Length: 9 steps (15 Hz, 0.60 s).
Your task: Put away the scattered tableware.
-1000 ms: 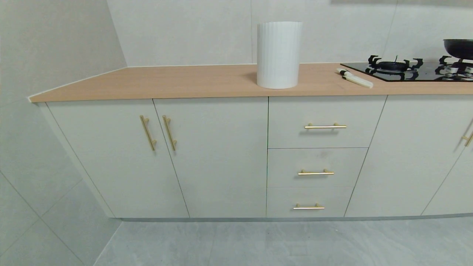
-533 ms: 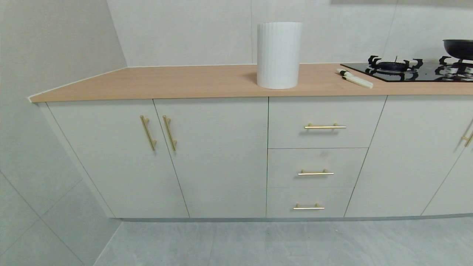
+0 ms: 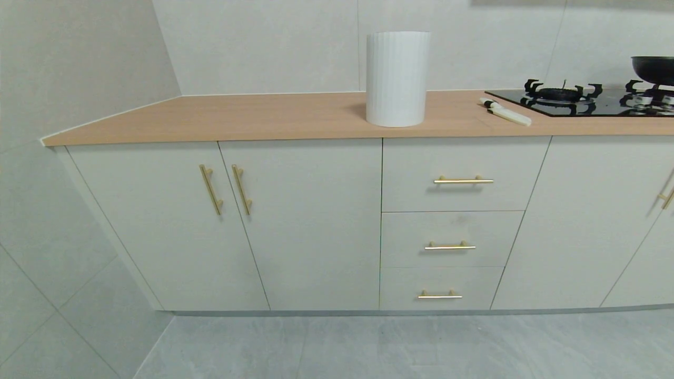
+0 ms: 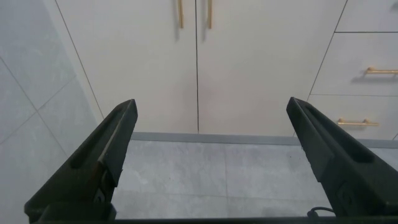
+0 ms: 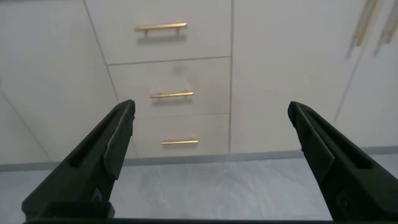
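The cream utensil point(image 3: 508, 116) lay flat on the wooden countertop point(image 3: 263, 113), over towards the right, just beside the near left corner of the black glass hob point(image 3: 579, 109). Its long axis ran on a slant: the far end pointed back and to the left, towards the wall, and the near end pointed forward and to the right, towards the counter's front edge. At the far end there was a shorter pale piece with a dark band, touching it or nearly so; from where I stood I could not tell whether it was one item or two, nor which end was the handle.

A little way to its left stood a tall white ribbed canister point(image 3: 396, 78), upright, apart from the utensil. On the hob, at the far right, sat a black pan point(image 3: 653, 68) on a burner grate.

Under the counter, below the canister and utensil, was a stack of three drawers point(image 3: 458, 226) with brass bar handles, all closed. To the left of them was a pair of closed cabinet doors point(image 3: 300, 221) with upright brass handles.

Both arms were down low, well below the countertop and far from the utensil. The left gripper point(image 4: 211, 109) faced the base of the double doors and the grey floor point(image 4: 205, 168), its fingers spread wide with nothing between them. The right gripper point(image 5: 211, 107) faced the drawer stack, likewise spread wide and holding nothing.
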Motion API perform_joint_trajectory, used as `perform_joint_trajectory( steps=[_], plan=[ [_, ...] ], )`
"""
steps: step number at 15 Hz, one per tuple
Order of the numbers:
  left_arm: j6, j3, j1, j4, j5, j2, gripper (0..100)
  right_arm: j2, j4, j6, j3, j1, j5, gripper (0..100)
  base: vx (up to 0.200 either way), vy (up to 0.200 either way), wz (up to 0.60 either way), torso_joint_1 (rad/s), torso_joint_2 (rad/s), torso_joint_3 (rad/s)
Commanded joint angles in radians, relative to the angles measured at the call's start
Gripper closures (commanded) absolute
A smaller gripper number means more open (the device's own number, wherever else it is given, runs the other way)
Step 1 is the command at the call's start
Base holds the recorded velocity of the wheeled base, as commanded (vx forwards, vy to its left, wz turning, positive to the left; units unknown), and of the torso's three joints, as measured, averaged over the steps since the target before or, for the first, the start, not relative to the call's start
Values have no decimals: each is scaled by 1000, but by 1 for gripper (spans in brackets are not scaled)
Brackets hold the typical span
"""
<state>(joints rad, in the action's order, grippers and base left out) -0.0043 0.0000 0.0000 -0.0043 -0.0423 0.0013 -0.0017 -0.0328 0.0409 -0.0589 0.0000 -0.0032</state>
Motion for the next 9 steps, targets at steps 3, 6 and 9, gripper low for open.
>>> perform_joint_trajectory(
  steps=[3,6,9],
  plan=[
    [0,0,0,0,-1,0,0,2,-9,-3,59,0,8,0,0,0,0,0,0,0],
    [0,0,0,0,-1,0,0,2,1,-7,59,0,-15,0,0,0,0,0,0,0],
    [1,0,0,0,-1,0,0,6,36,-6,59,0,-32,0,0,0,0,0,0,0]
  ],
)
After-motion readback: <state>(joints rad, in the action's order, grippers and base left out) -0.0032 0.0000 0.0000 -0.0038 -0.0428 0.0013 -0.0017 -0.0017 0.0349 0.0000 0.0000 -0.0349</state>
